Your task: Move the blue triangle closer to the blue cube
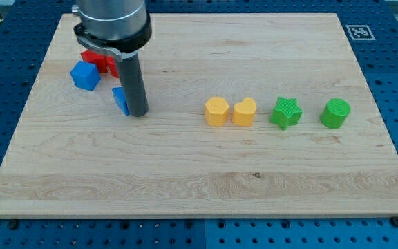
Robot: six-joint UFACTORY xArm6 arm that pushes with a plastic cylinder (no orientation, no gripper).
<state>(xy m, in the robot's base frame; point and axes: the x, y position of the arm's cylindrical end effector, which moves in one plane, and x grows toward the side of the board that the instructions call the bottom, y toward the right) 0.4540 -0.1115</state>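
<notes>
At the desk's (185,180) upper left sits the blue cube (85,75), with red blocks (99,61) just behind it, partly hidden by the arm. Near the cube's lower right, the blue triangle (120,100) touches the left side of my tip (138,113), the rod standing upright from the view's top; no pincer shows, so its state cannot be told. Rightward lie a yellow hexagon (216,111) touching a yellow heart (244,111), then a green star (286,113) and a green cylinder (335,113).

On the wooden board (199,194), 4 blocks line up toward the view's right: a yellow hexagon (217,111) touching a yellow heart (244,111), then a green star (286,113) and a green cylinder (335,113). Red blocks (97,61) sit at upper left.
</notes>
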